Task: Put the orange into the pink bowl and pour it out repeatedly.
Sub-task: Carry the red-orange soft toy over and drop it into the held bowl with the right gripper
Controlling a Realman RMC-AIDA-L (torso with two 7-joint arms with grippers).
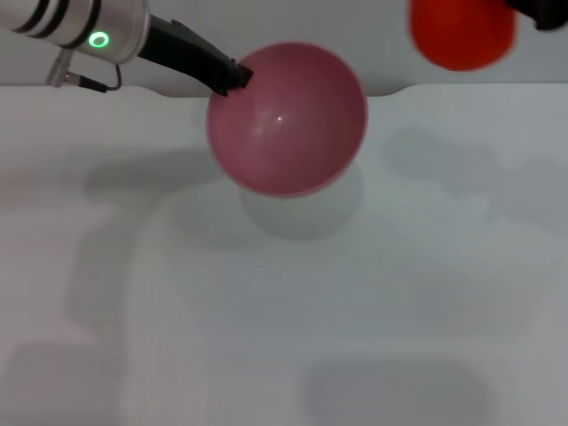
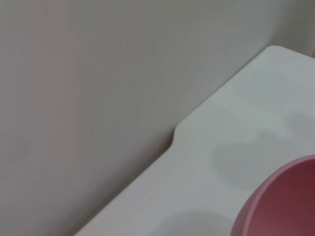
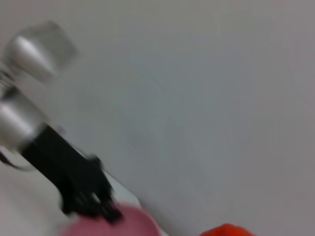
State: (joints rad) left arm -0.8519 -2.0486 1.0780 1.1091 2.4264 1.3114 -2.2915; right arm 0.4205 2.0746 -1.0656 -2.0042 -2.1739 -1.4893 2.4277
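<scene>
White table point(image 1: 266, 337) with notched far edge, plain grey wall point(image 2: 88, 73)

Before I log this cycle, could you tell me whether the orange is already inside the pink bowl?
No; the orange is up in the air beside the empty pink bowl.

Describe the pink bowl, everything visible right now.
The pink bowl is round, deep and smooth, plain matte pink like plastic, with a small glint inside. It is empty and held up off the white table, its shadow lying below it. The opening is tipped toward the head camera. The left gripper pinches its rim on the far left side. The orange is apart from it, up at the right, blurred, not touching.
</scene>
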